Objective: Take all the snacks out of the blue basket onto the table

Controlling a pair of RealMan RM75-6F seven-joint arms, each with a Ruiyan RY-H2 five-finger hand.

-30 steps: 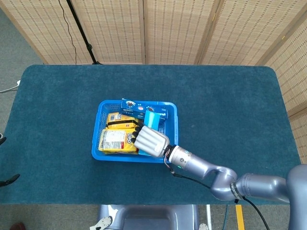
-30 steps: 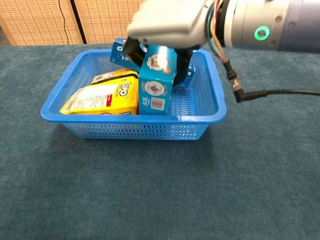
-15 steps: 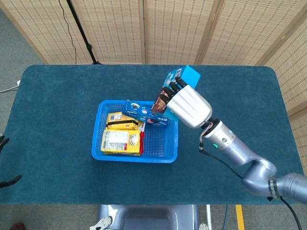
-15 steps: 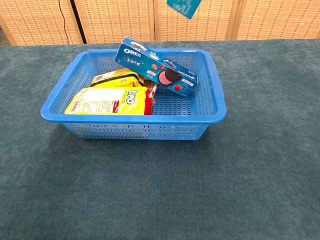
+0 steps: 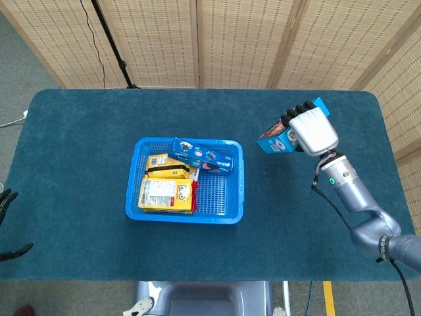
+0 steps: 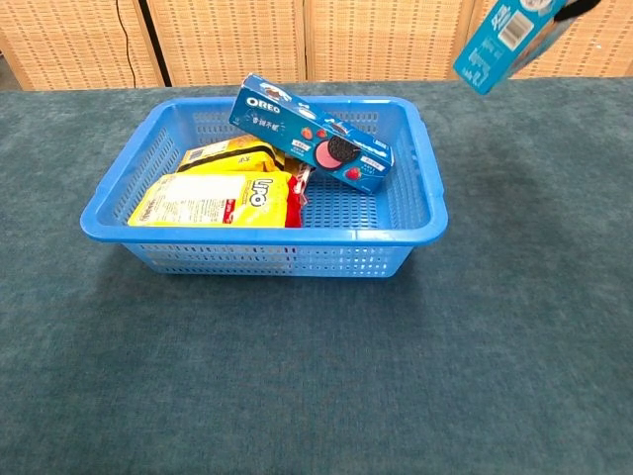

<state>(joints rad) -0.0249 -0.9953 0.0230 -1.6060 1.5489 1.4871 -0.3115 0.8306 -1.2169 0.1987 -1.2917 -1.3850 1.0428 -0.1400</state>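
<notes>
My right hand (image 5: 310, 128) holds a light blue snack box (image 5: 275, 139) in the air over the table, to the right of the blue basket (image 5: 235, 187). In the chest view the box (image 6: 502, 42) shows at the top right, with only a dark fingertip edge beside it. Inside the basket (image 6: 420, 178) an Oreo box (image 6: 312, 134) leans across the far rim, and yellow snack packs (image 6: 213, 198) lie on the left side. The yellow packs (image 5: 164, 187) and Oreo box (image 5: 200, 155) also show from above. At the left edge, dark fingertips of my left hand (image 5: 8, 227) stick in.
Dark teal cloth covers the table (image 5: 79, 145). Wicker screens (image 5: 237, 39) stand behind the far edge, with a black stand (image 5: 112, 46) and cable at the back left. Bare cloth lies under the held box, right of the basket.
My right hand lifted the light blue box out of the basket and carried it right, away from the basket. The Oreo box settled against the far rim.
</notes>
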